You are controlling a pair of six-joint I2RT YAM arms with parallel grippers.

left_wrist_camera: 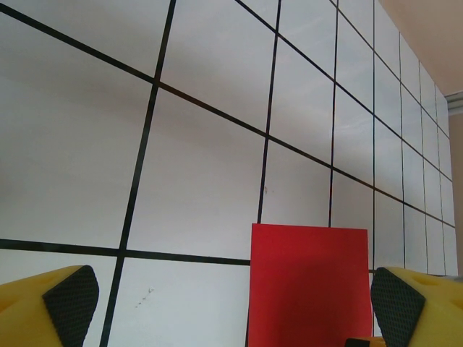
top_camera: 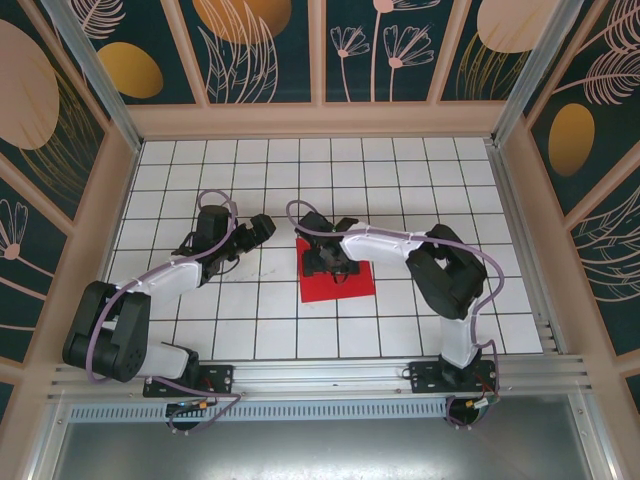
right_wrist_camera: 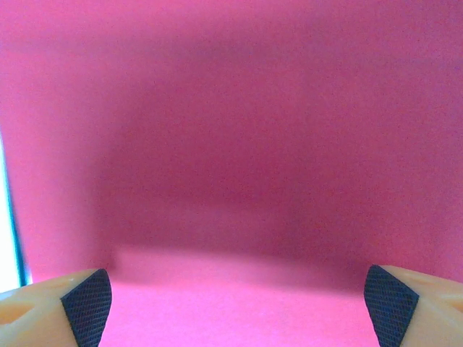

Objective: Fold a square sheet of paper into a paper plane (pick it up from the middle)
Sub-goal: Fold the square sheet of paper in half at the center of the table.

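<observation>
Red sheet [top_camera: 345,288] lies beneath spread right fingers [right_wrist_camera: 87,296], ahead of spread left fingers [left_wrist_camera: 71,300].

Red paper [top_camera: 338,284]; white table [top_camera: 300,170] (black grid lines).

In the top view the right pincer [top_camera: 333,268] covers the far middle of the square sheet of paper [top_camera: 340,288]. That stretch of the sheet's edge is hidden, and whether the pincer touches the sheet cannot be told. From the right wrist, the sheet is a blurred wash running off the top, right and bottom edges, and the two tips over it are clipped at the bottom corners. In the left wrist view the bottom edge cuts off the sheet's near part, and both tips of the left pincer [left_wrist_camera: 233,307], either side of the sheet, are clipped too.
</observation>
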